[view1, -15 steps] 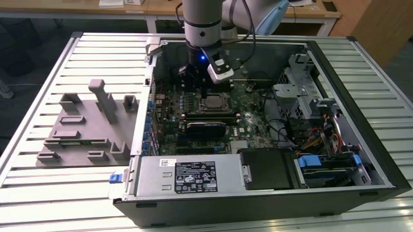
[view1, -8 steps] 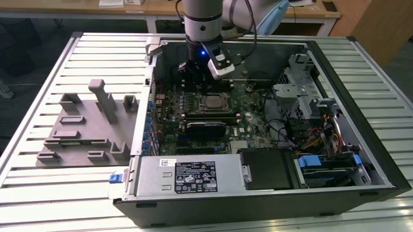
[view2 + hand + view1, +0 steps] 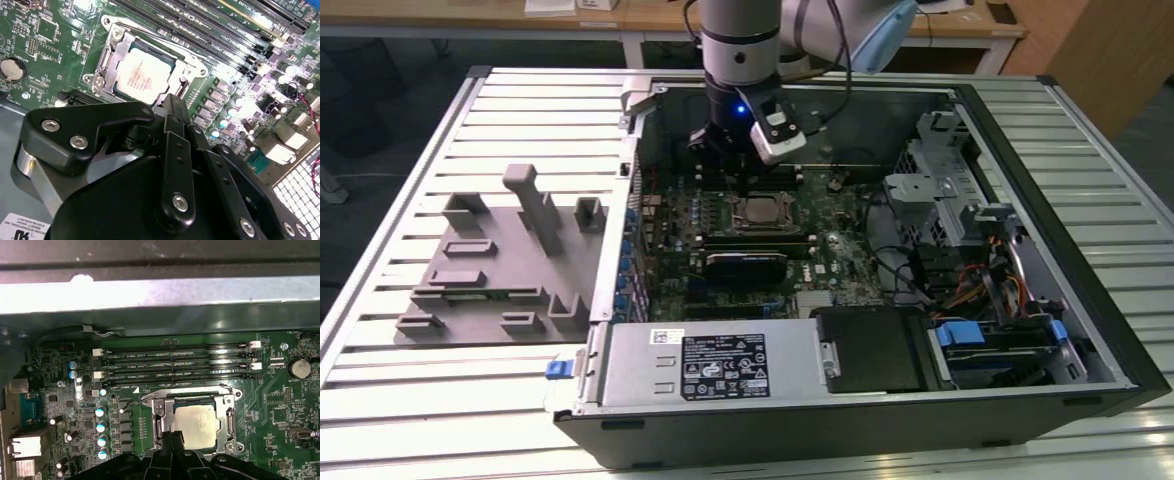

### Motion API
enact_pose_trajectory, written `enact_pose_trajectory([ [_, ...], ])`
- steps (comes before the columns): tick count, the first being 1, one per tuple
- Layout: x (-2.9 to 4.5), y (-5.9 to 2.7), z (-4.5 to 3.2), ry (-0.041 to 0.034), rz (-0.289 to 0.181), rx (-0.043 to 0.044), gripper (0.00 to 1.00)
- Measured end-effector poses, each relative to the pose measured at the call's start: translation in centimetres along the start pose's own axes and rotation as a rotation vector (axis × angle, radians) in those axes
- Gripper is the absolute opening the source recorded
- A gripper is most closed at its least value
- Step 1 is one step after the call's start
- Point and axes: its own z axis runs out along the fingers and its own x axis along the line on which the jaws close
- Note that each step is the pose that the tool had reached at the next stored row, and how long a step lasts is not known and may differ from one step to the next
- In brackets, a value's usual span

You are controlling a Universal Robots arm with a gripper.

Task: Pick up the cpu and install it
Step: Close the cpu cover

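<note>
The cpu (image 3: 757,211) lies flat in the socket on the green motherboard inside the open computer case (image 3: 1101,345). Its silver top shows in both wrist views (image 3: 141,76) (image 3: 196,425), framed by the metal socket bracket (image 3: 111,56) (image 3: 231,412). My gripper (image 3: 744,182) hangs just above the socket's edge. Its black fingers are pressed together, and their tips (image 3: 172,102) (image 3: 173,436) sit over the cpu's near rim with nothing between them. I cannot tell whether the tips touch the chip.
Memory slots (image 3: 175,365) run beside the socket. A grey power supply box (image 3: 707,365) fills the case's front, a drive cage (image 3: 934,175) and cables (image 3: 974,285) its right in the exterior view. A grey parts fixture (image 3: 494,265) sits left on the slatted table.
</note>
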Motion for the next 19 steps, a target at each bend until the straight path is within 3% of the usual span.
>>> enact_pose_trajectory([
  [15, -2.94, 0.25, 0.18, -0.0003, 0.0, -0.0004, 0.11],
  [19, -3.16, 0.27, 0.18, -0.0003, 0.0, -0.0005, 0.11],
])
